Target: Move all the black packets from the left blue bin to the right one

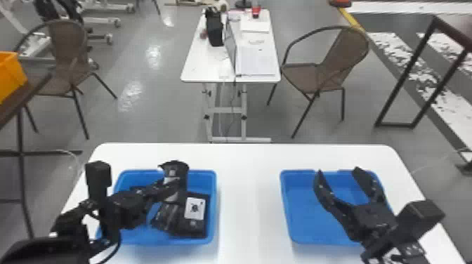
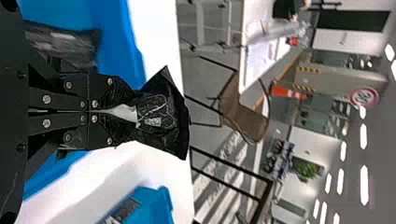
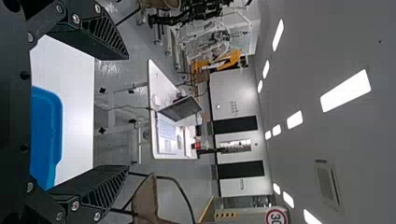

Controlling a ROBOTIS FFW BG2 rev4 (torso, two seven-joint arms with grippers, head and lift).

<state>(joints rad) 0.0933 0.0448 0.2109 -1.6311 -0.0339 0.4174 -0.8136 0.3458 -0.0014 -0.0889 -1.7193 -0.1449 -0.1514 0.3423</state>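
My left gripper (image 1: 172, 187) is over the left blue bin (image 1: 135, 239), shut on a black packet (image 1: 174, 171) held up above the bin's far part. In the left wrist view, that packet (image 2: 161, 116) is pinched between the closed fingers of my left gripper (image 2: 114, 112). More black packets (image 1: 182, 219) lie inside the left bin, one with a white label. Over the right blue bin (image 1: 302, 217), my right gripper (image 1: 337, 175) stands open with nothing between its fingers; the right wrist view shows this gripper (image 3: 126, 112) with its fingers wide apart.
Both bins stand on a white table (image 1: 249, 196), with a gap of tabletop between them. Beyond its far edge are chairs (image 1: 326, 70) and a second white table (image 1: 256, 56) with a laptop. An orange bin (image 1: 10, 75) sits off to the left.
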